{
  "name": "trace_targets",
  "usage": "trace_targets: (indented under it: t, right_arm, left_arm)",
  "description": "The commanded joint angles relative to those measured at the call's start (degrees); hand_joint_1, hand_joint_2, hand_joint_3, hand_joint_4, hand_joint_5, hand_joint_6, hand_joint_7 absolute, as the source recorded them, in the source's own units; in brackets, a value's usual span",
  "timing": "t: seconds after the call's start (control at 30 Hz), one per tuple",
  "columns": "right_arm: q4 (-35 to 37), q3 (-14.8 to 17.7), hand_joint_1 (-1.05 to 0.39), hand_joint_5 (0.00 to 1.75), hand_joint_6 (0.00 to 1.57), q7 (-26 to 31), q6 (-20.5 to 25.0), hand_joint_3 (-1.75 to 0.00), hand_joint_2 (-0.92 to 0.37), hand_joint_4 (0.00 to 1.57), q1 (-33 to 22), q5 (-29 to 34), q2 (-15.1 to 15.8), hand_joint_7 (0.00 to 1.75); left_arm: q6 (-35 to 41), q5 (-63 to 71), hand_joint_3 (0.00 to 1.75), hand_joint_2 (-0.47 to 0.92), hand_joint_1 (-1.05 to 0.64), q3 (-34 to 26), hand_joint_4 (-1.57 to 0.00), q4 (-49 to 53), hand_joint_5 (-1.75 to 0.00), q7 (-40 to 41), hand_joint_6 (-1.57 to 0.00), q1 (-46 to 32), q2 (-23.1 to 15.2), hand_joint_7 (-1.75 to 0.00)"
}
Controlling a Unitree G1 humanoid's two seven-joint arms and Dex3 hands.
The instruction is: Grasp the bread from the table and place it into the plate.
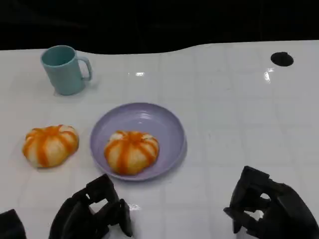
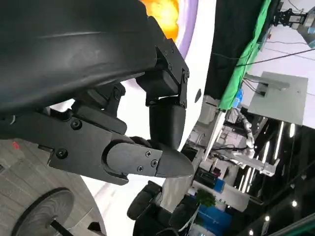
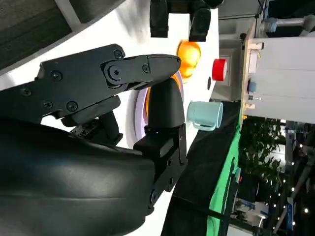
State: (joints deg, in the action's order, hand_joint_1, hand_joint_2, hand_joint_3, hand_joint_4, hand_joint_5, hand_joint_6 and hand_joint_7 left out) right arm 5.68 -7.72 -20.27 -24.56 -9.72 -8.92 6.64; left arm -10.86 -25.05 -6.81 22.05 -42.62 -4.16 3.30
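Left hand (image 1: pixel 92 211): low at the near edge of the table, fingers curled in, holding nothing.
Right hand (image 1: pixel 266 206): low at the near edge too, well apart from the plate, fingers curled in on nothing.
Bread in plate (image 1: pixel 131 151): a round bun with orange stripes, already sitting in the plate.
Plate (image 1: pixel 164 122): purple and shallow, in the middle of the table.
Bread on table (image 1: pixel 50 145): the same kind of bun, just beside the plate on the robot's left, nearer the left hand.
How it handles: it looks light and soft, so a hard squeeze may squash it. Best to cup it gently around its sides.
Cup (image 1: pixel 64 69): blue, far back.
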Motion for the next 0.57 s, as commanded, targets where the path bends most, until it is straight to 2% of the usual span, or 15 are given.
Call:
trace_targets:
  t: [0.03, 0.57]
  right_arm:
    - [1.58, 1.21, -0.43, 1.75, 0.58, -0.81, 0.04, -0.37, -0.88, 0.80, 0.55, -0.72, -0.09, 1.75]
    - [2.32, 1.79, -0.44, 1.75, 0.59, -2.31, 0.07, -0.44, -0.84, 0.81, 1.38, -1.43, -1.00, 1.75]
  left_arm:
    - [-0.19, -0.23, 0.22, 0.92, -0.63, -0.20, -0.78, -0.75, -1.75, 0.15, -0.66, -0.60, -0.76, -1.60]
    - [0.27, -0.52, 0.22, 0.92, -0.64, -0.50, -0.80, -0.29, -1.75, -0.07, -0.68, -0.15, -1.04, -1.60]
